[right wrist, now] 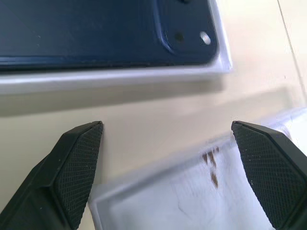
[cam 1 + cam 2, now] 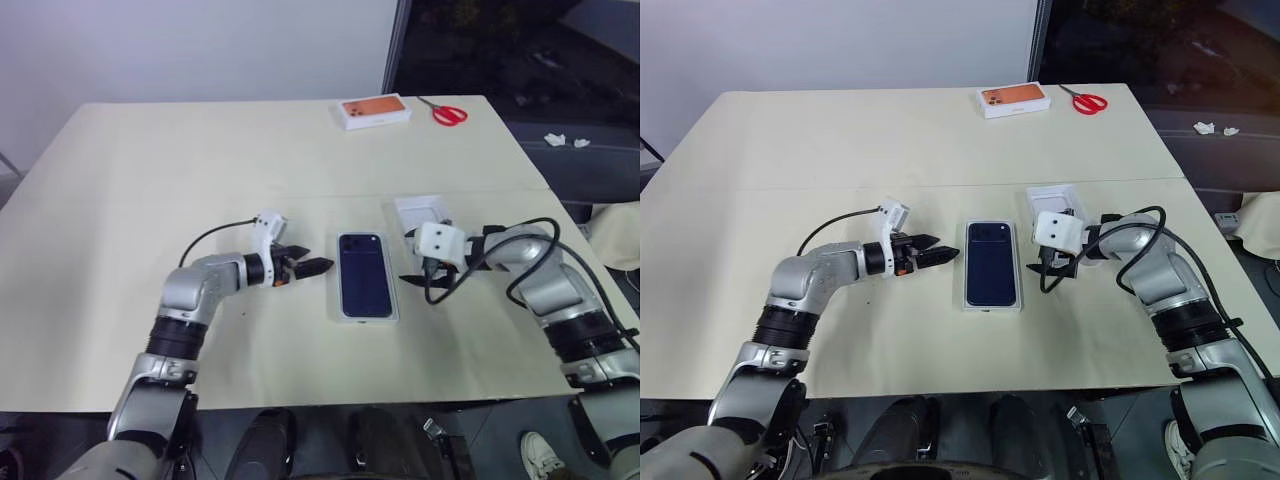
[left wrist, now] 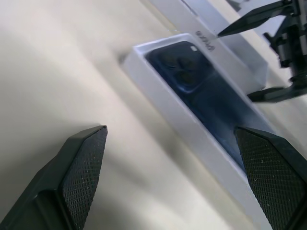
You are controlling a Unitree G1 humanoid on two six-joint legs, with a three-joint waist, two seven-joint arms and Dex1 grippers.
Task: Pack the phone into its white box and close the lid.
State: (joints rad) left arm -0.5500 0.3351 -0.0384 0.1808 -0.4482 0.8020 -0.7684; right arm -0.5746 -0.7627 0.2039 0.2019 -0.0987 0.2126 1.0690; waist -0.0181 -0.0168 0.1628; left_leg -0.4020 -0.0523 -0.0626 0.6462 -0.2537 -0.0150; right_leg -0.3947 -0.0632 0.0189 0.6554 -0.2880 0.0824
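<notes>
Both my pincers gape wide, holding nothing — left gripper [image 2: 940, 252] just left of the white box [image 2: 991, 304], right gripper [image 2: 1043, 263] just right of it. Inside lies the phone [image 2: 991, 265]; the lid [image 2: 1054, 199] rests beyond my right gripper — open side up.

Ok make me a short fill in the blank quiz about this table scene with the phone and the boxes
1. The phone lies inside the ____ box, camera side up.
2. The lid rests on the table beside the ____ gripper, not on the box.
3. Both the left gripper and the right one stand ____, holding nothing.
4. The pair of ____ near the table's far edge has red handles.

Missing words: white; right; open; scissors
</notes>
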